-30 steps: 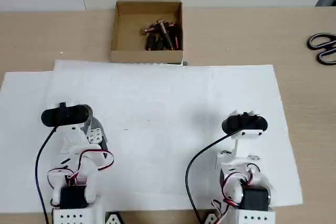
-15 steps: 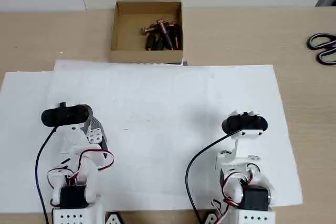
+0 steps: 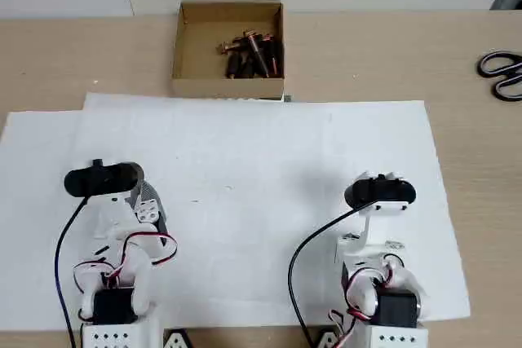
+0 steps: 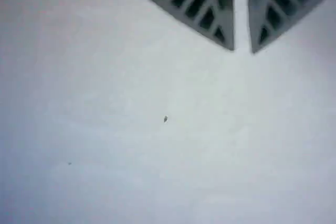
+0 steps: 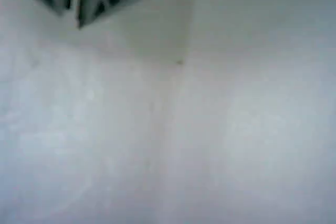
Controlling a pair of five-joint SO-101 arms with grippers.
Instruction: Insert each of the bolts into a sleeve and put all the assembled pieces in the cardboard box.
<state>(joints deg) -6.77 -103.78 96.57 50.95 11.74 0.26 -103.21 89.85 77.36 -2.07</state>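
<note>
While the left end effector (image 4: pixel 241 48) and right end effector (image 5: pixel 77 19) hang clenched above white paper (image 3: pixel 261 160) by the counter's (image 3: pixel 391 55) near edge, assembled bolts (image 3: pixel 251 53) lie piled in the cardboard box (image 3: pixel 188 46) near the far edge.

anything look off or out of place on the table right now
Nothing stands out. The bolt-and-sleeve pieces lie heaped inside the cardboard box, none spilled onto the white paper, which lies flat. A pair of scissors sits apart on the table.
</note>
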